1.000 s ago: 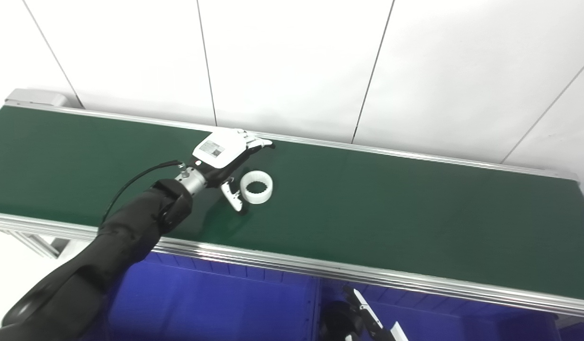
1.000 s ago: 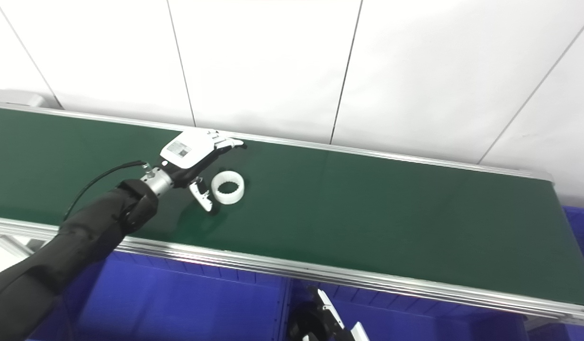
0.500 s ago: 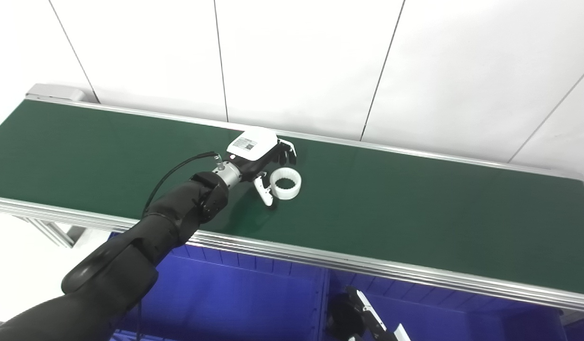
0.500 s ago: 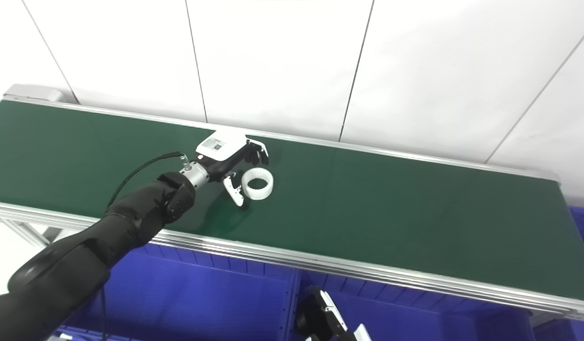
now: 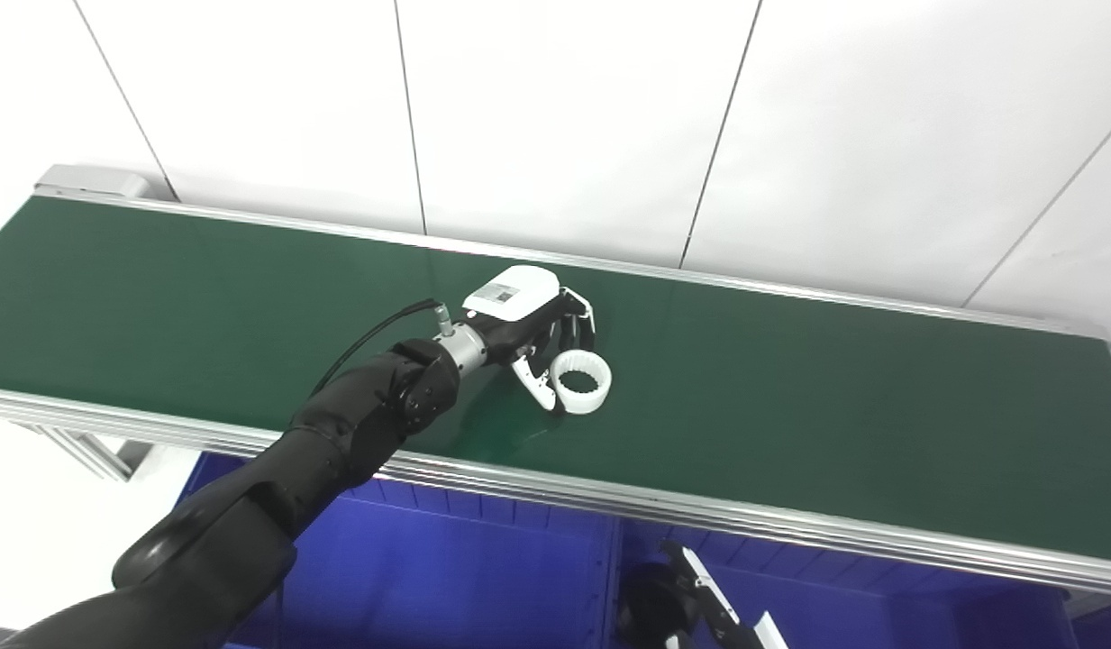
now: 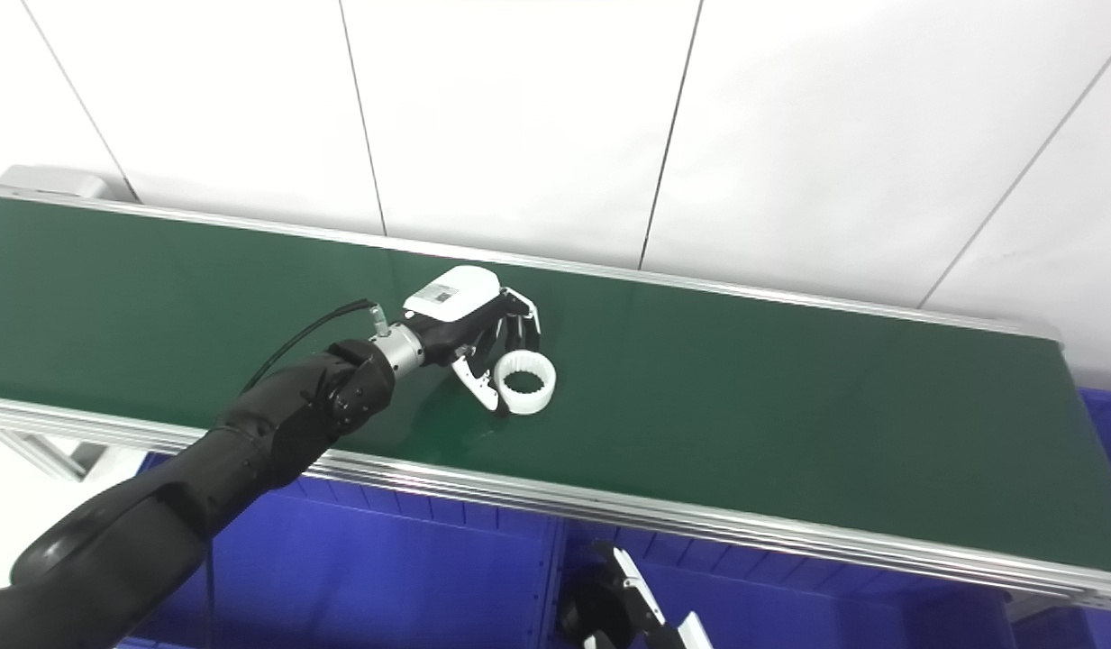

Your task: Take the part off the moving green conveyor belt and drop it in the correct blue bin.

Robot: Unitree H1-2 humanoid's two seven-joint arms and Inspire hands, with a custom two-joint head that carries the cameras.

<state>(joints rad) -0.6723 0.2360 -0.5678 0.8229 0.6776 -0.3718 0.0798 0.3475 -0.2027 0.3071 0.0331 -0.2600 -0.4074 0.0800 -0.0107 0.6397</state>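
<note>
The white toothed ring (image 5: 581, 394) lies flat on the green conveyor belt (image 5: 789, 415), near its middle. The left hand (image 5: 528, 324) is on the belt against the ring's left side: the thumb touches its near-left edge, the fingers (image 5: 580, 317) curl down just behind it, closed on it. The right hand (image 5: 699, 613) sits low at the bottom edge over the blue bins (image 5: 447, 577); its fingers are open.
</note>
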